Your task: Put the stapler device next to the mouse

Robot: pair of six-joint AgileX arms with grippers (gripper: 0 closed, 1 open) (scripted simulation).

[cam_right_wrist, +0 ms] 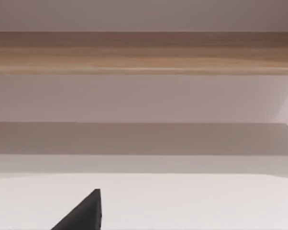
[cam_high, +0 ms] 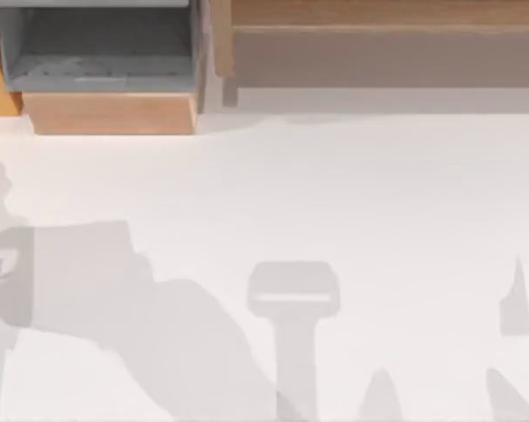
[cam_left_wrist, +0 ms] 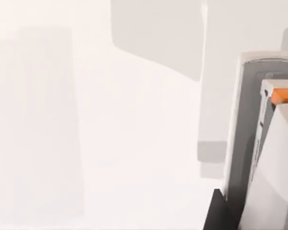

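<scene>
While the stapler (cam_left_wrist: 259, 143) sits beside our left gripper (cam_left_wrist: 218, 211), likely for carrying to the mouse, we cannot tell either grip; right gripper (cam_right_wrist: 84, 213) faces the far shelf (cam_right_wrist: 144, 50).

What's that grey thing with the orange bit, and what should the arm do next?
That looks like the stapler, lying on the white table right beside the left gripper's fingertip. Since it sits off to one side of that wrist view, I would probably shift the left gripper sideways to centre it over the stapler before any grasp. The right arm idles facing the wooden shelf.
</scene>
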